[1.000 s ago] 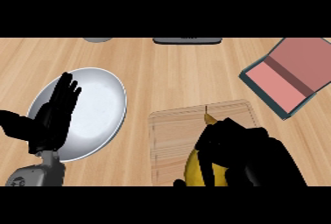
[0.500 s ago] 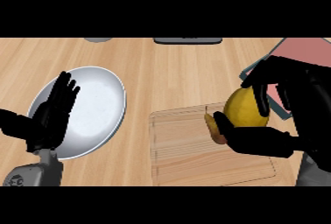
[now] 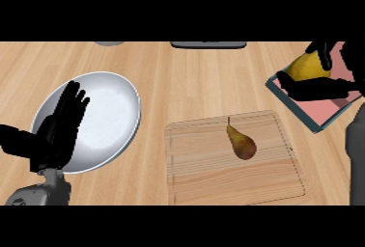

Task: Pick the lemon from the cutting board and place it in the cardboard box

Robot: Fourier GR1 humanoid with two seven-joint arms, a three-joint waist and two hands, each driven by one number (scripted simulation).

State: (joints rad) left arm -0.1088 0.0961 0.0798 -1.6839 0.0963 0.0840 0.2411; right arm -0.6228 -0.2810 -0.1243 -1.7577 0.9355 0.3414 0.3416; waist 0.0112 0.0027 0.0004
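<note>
**Lemon held over the box at far right**

Right robot hand (image 3: 321, 87) is at the far right edge, fingers and thumb curled round the lemon (image 3: 308, 67). Lemon shows as a yellow bulge between the black fingers, partly hidden by them. It is lifted off the cutting board and sits above the left part of the cardboard box (image 3: 335, 108).

Box: pink inside, dark rim, set at a slant on the right side of the surface (image 3: 192, 82). Part of it runs out of view at the right edge. Whether the lemon touches the box floor cannot be told.

Cutting board (image 3: 214, 178): pale wood, near the right-centre of the surface, just left of and nearer than the box. One item lies on it, a brownish pear (image 3: 241, 142) with its stem pointing to the far side, lying flat near the board's far half.

Left robot hand (image 3: 61, 128): open, fingers straight and pointing toward the far side, holding nothing. It rests at the left, over the near-left part of a white plate (image 3: 114, 106). Grey forearm below it at the near-left corner.

Plate lies left of the cutting board, well apart from the box.

Far edge: a grey round object (image 3: 109, 43), mostly cut off, and a dark flat object (image 3: 209, 45), also cut off. Neither can be identified.
</note>
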